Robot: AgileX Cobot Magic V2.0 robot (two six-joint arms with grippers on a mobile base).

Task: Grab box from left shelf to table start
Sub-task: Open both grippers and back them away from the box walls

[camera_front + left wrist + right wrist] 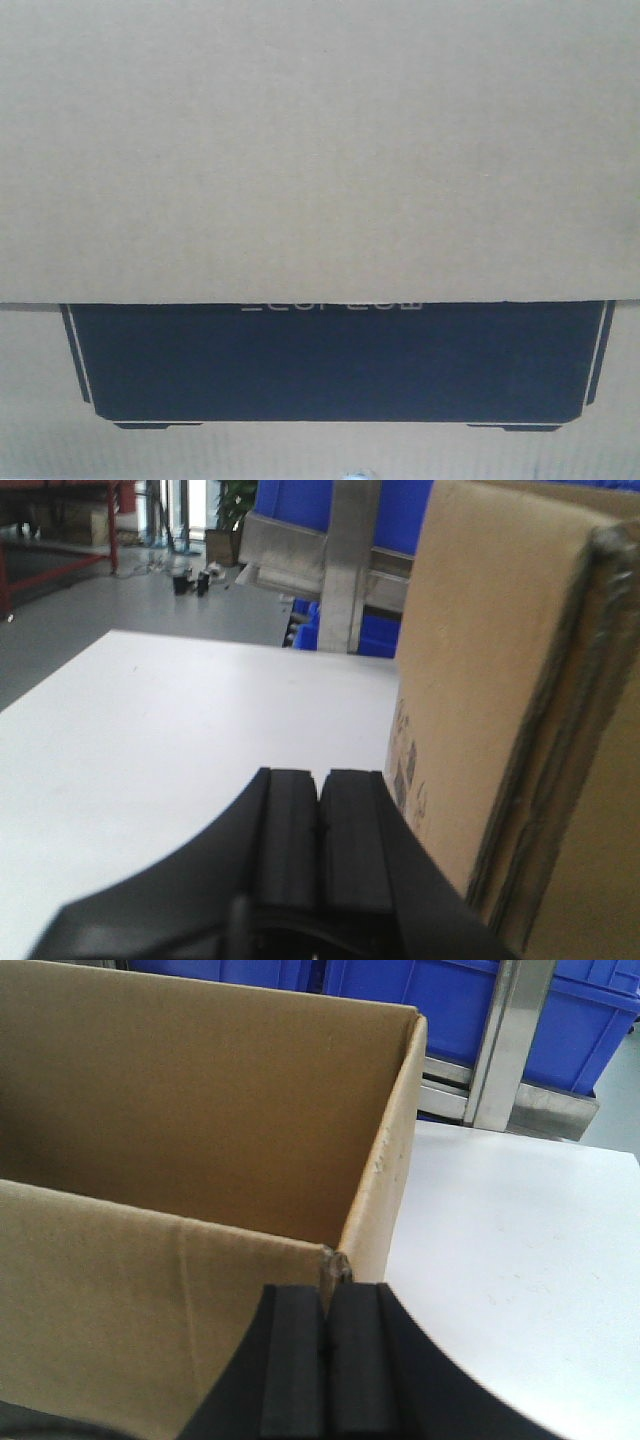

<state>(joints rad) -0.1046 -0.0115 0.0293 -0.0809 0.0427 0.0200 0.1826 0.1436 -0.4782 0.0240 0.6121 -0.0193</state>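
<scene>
The brown cardboard box (320, 150) fills the front view, very close, with a dark printed panel (340, 360) low on its face. In the left wrist view the box (480, 680) stands on the white table (180, 710), just right of my left gripper (320, 772), which is shut and empty, with its outer side close against the box wall. In the right wrist view the box (180, 1130) is open-topped. My right gripper (328, 1288) is shut with its tips just below the box's near right corner (335, 1260).
Blue plastic bins (400, 990) sit on a metal shelf frame (500, 1040) behind the table (500, 1220). The shelf post (350, 560) and bins (290, 500) also show in the left wrist view. Grey floor and red racking (60, 540) lie at far left.
</scene>
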